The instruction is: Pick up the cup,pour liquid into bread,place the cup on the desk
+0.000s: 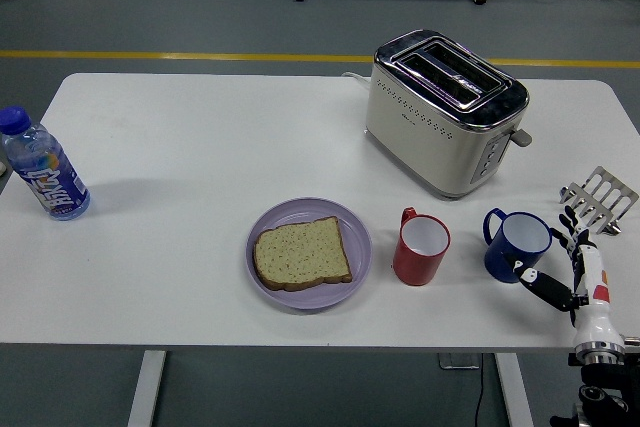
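Near the right end of the white table, close to its front edge, stands a blue cup with a white inside, upright, its handle turned to the left. Just beside it on the right is the robot's right hand, coming up from the lower right corner; its fingers are spread and relaxed, and they hold nothing. The thumb reaches toward the lower right side of the blue cup, and whether it touches the wall cannot be told from this view. To the left of the blue cup stands a red cup, also upright and white inside, with its handle at the upper left. Left of that again lies a pale purple plate, and on it a slice of brown bread lies flat. Both cups are apart from each other and from the plate. Behind the cups, toward the far side of the table, sits a cream and chrome toaster with two slots, set at an angle, its lever pointing toward the right. At the right edge of the table, just behind the hand, a small metal rack is partly in view. Far off at the left edge stands a water bottle with a blue cap and a blue label.
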